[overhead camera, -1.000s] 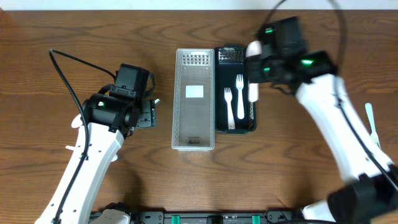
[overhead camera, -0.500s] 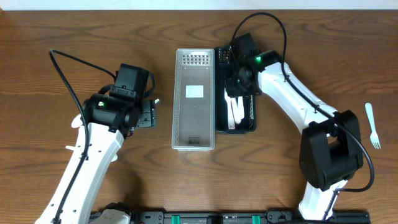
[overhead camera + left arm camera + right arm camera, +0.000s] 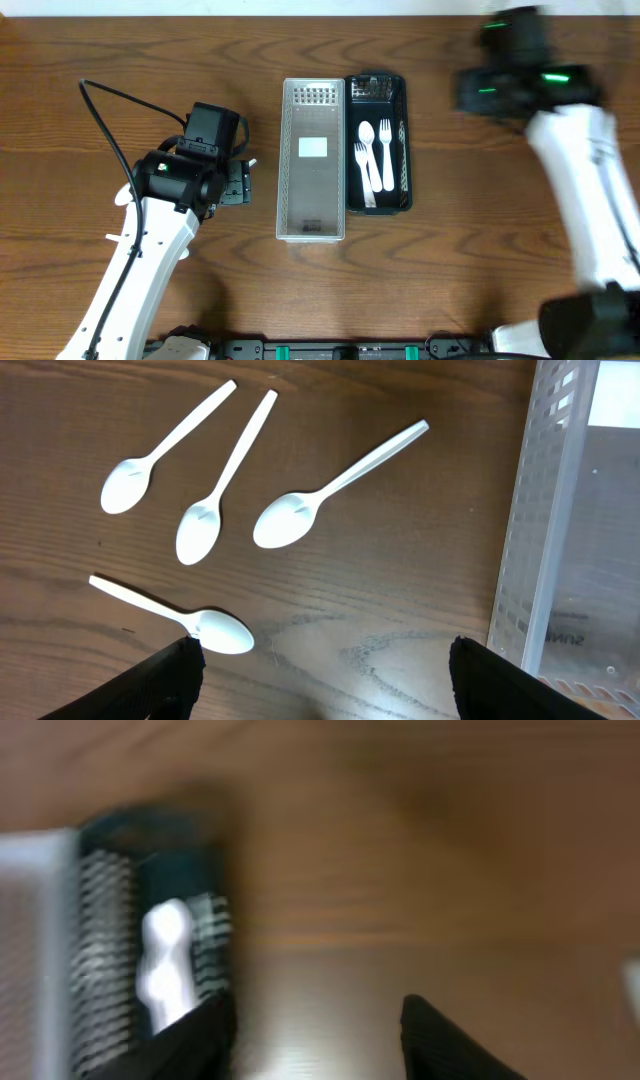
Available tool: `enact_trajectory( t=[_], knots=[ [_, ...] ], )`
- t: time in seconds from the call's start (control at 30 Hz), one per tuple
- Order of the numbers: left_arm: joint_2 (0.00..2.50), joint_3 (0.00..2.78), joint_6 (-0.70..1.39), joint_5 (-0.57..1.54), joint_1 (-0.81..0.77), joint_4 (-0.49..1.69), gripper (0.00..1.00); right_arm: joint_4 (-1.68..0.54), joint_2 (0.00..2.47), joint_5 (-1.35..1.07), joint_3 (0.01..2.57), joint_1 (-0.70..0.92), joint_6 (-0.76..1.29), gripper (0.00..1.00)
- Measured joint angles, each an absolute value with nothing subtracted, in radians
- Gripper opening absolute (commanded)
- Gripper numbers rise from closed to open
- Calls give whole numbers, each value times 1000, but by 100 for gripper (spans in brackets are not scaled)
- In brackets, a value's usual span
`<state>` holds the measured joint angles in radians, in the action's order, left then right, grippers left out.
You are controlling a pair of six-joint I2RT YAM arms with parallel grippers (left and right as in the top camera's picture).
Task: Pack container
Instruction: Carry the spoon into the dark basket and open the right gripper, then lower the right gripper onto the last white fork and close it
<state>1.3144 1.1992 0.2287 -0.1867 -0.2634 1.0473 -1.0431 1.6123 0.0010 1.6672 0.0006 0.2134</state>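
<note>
Beside bin point(image 3: 313, 190), left hand point(image 3: 320, 685) spread above four spoons point(image 3: 285, 525) on surface point(image 3: 400, 590), likely poised to pick. Right hand point(image 3: 320, 1040) spread, empty, blurred. Tray point(image 3: 408, 150) holds cutlery point(image 3: 370, 155).

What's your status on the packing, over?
Left gripper open, by four loose spoons. Right gripper open, empty, off the tray. It holds two forks, one spoon. Nothing in the way.

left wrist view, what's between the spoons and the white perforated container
Nothing. In the left wrist view only bare wooden table lies between the nearest spoon and the white perforated container.
</note>
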Motion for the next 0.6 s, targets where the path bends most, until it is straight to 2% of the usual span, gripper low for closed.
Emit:
enact_trajectory(
  t=[0.1, 0.23, 0.37, 0.43, 0.6],
  knots=[
    [1314, 1199, 229, -187, -263, 1047, 81, -1128, 1559, 28, 1676, -226, 179, 72],
    [1314, 1199, 229, -187, -263, 1047, 81, -1164, 1571, 49, 1659, -423, 135, 84],
    [1314, 1199, 229, -187, -263, 1047, 81, -1152, 1613, 53, 1604, -564, 89, 89],
    [1314, 1199, 229, -187, -263, 1047, 84, -1124, 1637, 54, 1563, -610, 56, 89],
    [1314, 1199, 229, -187, -263, 1047, 85, -1064, 1710, 53, 1494, -661, -44, 87]
  ],
)
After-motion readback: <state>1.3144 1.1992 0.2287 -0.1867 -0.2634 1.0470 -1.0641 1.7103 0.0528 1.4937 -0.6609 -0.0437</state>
